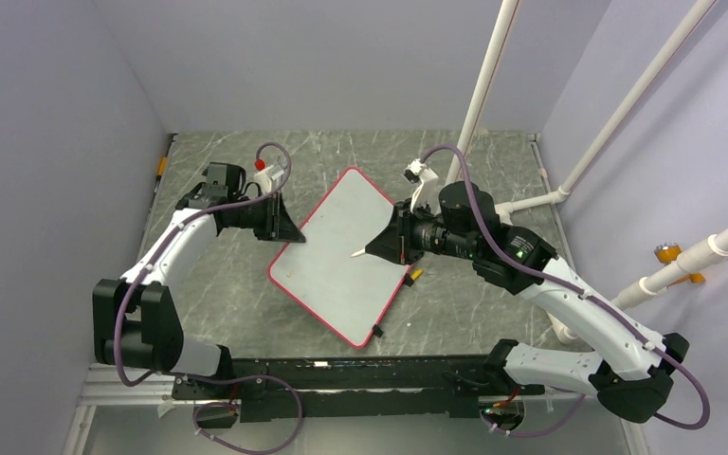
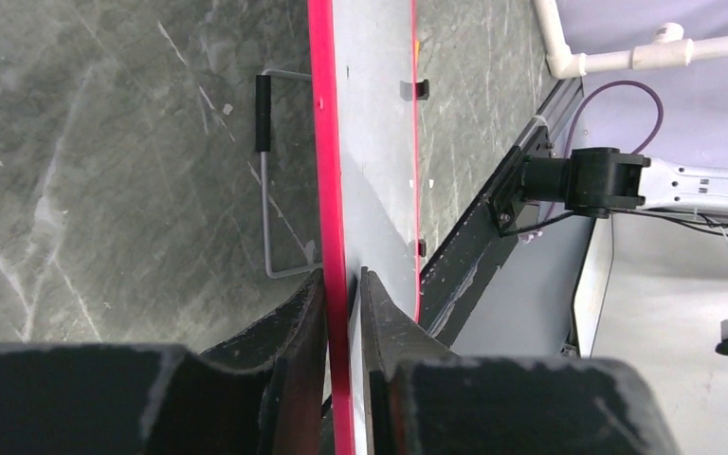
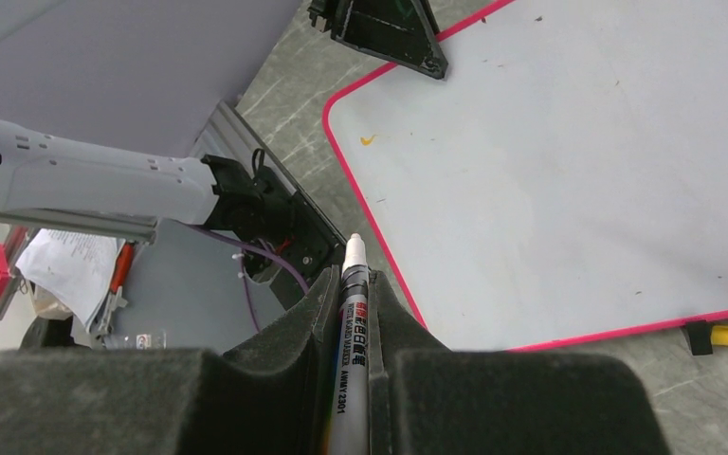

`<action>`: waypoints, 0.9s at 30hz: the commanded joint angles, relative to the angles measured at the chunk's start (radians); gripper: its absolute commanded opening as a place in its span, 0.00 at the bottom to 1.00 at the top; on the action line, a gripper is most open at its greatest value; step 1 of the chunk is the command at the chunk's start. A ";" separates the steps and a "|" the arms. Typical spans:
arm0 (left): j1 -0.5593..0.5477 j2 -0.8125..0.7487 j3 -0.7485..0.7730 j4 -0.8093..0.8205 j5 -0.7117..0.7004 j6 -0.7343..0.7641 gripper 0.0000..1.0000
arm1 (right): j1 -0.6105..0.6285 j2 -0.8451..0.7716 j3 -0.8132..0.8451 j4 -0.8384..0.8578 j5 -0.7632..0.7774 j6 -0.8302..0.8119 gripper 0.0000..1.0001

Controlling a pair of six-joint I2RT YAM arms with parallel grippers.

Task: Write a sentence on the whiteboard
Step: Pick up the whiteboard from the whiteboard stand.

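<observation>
Whiteboard (image 1: 336,261): left gripper (image 2: 343,277) straddles its red edge, grip uncertain; right gripper (image 3: 354,282) clamps marker (image 3: 354,327) above its surface.

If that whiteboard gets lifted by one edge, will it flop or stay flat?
Probably stiff: the whiteboard looks flat and straight along its red frame. Likely light, being thin. The smooth face may slip between the left fingers.

Soft, even light all round; my left fingers (image 2: 289,370) loom dark and slightly blurred, the whiteboard (image 2: 370,142) between them shaded grey.
</observation>
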 commanded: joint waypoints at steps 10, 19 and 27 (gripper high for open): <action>-0.012 0.063 0.134 -0.014 0.089 0.027 0.00 | -0.003 -0.046 -0.031 0.081 -0.023 0.006 0.00; -0.014 0.090 0.214 -0.043 0.012 0.029 0.00 | 0.011 0.020 -0.064 0.148 0.046 -0.060 0.00; -0.015 0.135 0.283 -0.086 -0.096 0.068 0.00 | 0.082 0.129 0.024 0.158 0.135 -0.115 0.00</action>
